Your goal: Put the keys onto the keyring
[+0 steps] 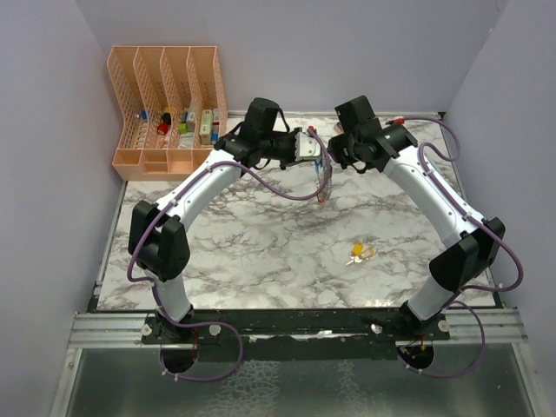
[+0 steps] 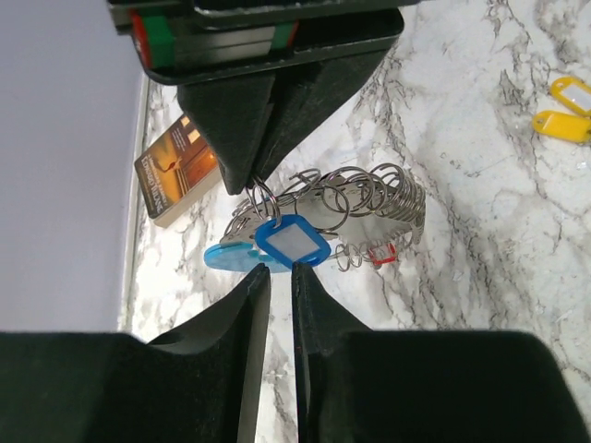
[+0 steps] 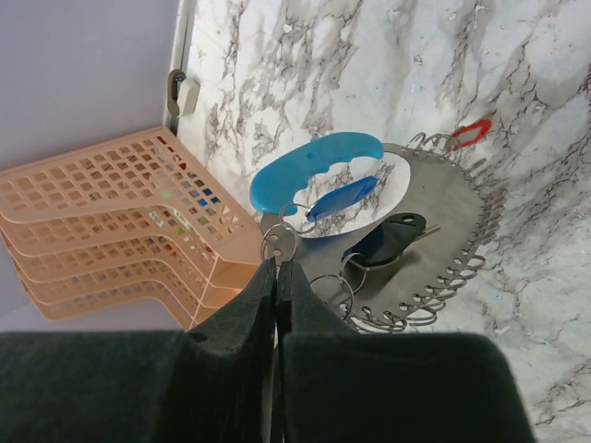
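Right pincer [image 3: 277,268] clamps the keyring [image 3: 443,217] by a small loop [image 3: 277,242], left pincer [image 2: 280,272] barely parted; the keyring's metal plate looks stiff, best gripped by that loop

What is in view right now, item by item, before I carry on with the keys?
keyring: one, grey metal with blue and red pieces; held up over the table's far middle
key tags: two, yellow; on the table, right of centre
file organiser: one, peach; far-left corner, small items inside
small box: one, orange-brown; lying by the table's edge
table: one, white-grey marble
left gripper: one, black; tips slightly parted by the keyring
right gripper: one, black; shut on a ring of the keyring
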Motion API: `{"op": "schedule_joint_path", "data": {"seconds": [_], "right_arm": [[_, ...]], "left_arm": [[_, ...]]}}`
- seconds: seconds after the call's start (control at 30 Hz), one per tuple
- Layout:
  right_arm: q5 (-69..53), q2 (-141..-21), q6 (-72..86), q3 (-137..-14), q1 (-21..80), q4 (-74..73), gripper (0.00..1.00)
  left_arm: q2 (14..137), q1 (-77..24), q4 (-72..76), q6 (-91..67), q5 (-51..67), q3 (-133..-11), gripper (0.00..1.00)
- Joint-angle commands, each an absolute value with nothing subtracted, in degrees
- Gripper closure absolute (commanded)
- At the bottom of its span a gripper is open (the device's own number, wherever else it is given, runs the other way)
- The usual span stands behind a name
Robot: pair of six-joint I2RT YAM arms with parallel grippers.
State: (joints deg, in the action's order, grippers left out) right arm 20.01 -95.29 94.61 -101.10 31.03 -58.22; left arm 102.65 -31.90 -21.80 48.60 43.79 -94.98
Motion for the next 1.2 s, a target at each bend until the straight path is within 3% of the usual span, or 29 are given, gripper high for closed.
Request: {"op": "schedule_joint_path", "data": {"seconds": [0.0,0.2,0.5,1.17], "right_arm": [[19.3,-92.9,94.3,-100.6,31.1,-54.4,0.99],[18.5,-92.8,94.0,-100.2,31.1,-53.3,0.99],[18.1,-93.0,93.9,-100.3,31.1,-52.6,0.99],[17.8,-92.4,93.9,-99.0,31.1,-51.2,0.99]], "left_arm": [[99.7,-32.0,-20.9,48.1,42.9,-96.4,0.77],[99.8,-32.0,-18.1,45.2,44.6,-96.0,0.61],[100.7,-32.0,-11.6,39.9,46.1,-95.1,0.6],[100.4,-32.1,-13.5,40.3,47.3,-93.8,0.91]]}}
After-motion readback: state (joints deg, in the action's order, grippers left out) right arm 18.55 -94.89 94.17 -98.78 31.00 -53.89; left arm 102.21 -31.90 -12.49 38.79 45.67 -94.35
